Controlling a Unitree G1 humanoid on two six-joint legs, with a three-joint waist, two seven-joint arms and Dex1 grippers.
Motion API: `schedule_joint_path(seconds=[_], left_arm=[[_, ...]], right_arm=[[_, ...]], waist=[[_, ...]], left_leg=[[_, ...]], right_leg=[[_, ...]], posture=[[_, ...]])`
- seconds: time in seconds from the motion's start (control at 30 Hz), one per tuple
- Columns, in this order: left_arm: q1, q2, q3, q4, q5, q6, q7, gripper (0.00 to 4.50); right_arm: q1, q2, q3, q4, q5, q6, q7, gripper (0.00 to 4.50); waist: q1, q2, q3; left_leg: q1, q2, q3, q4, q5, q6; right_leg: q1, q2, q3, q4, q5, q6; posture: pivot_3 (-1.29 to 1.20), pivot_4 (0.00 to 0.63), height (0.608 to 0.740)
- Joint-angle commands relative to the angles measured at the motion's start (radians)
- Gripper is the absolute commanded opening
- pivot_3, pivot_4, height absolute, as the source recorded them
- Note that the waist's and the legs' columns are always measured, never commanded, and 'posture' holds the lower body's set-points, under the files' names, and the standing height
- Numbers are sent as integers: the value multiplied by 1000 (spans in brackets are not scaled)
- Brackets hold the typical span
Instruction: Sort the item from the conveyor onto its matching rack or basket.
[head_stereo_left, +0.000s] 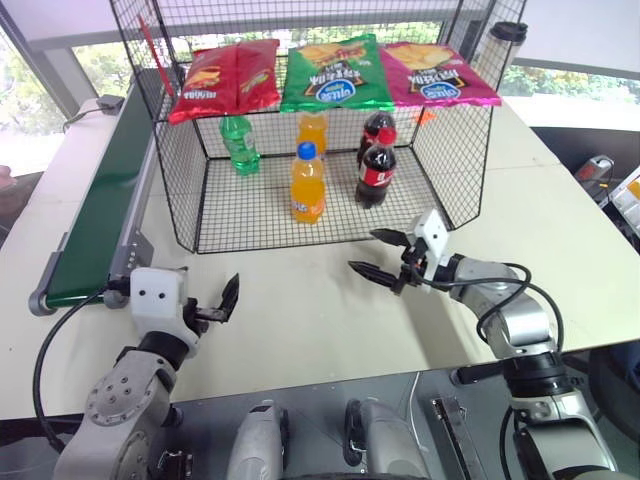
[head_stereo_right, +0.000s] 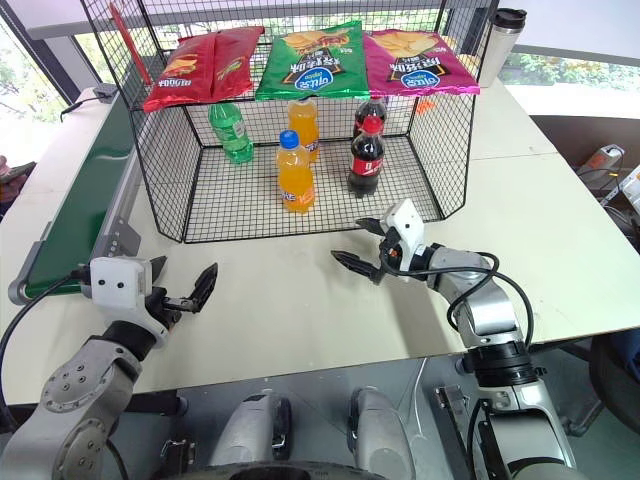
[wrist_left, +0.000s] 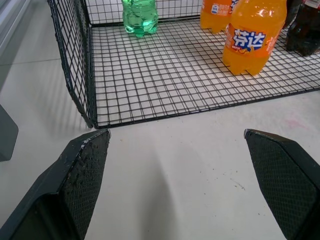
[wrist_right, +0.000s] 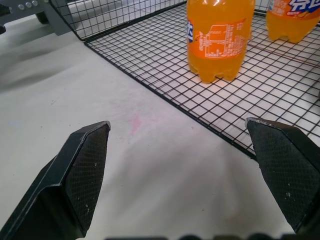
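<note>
Nearest, the left gripper (head_stereo_left: 215, 305) hovers over the bare white tabletop (head_stereo_left: 300, 310) with its two black fingers spread wide and nothing between them. A little farther in, the right gripper (head_stereo_left: 385, 255) is likewise fully parted and empty, just in front of the open side of the large black wire-mesh cage basket (head_stereo_left: 190, 190).

Inside the basket, toward its back left, a small clear-green plastic soda bottle (head_stereo_left: 239, 143) stands upright on the grid floor, near two orange bottles and two dark cola bottles. Its cap is hidden behind a snack bag, so I cannot tell whether it is yellow. The long dark-green conveyor belt (head_stereo_left: 105, 180) on the left carries no item.

Such a bottle probably handles as light, smooth and slightly squashy; a grip across the labelled mid-body seems safest.
</note>
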Motion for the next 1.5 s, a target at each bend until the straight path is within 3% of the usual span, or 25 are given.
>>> schedule_joint_path(seconds=[0.03,0.97,1.5], left_arm=[[4,0,4,-35,1,-21,8,4466],[21,-3,0,-8,11,-28,34,4466],[11,-23,61,-87,-15,-26,58,4466]], right_arm=[[-17,-1,-7,-17,11,-6,2,4500],[-22,7,0,-11,12,-11,14,4500],[-26,-7,38,-56,50,12,129,4500]], waist=[[0,0,0],[0,0,0],[0,0,0]], left_leg=[[0,0,0,0,0,0],[0,0,0,0,0,0],[0,0,0,0,0,0]], right_leg=[[0,0,0,0,0,0],[0,0,0,0,0,0],[0,0,0,0,0,0]], posture=[[0,150,740],[0,150,740],[0,150,740]])
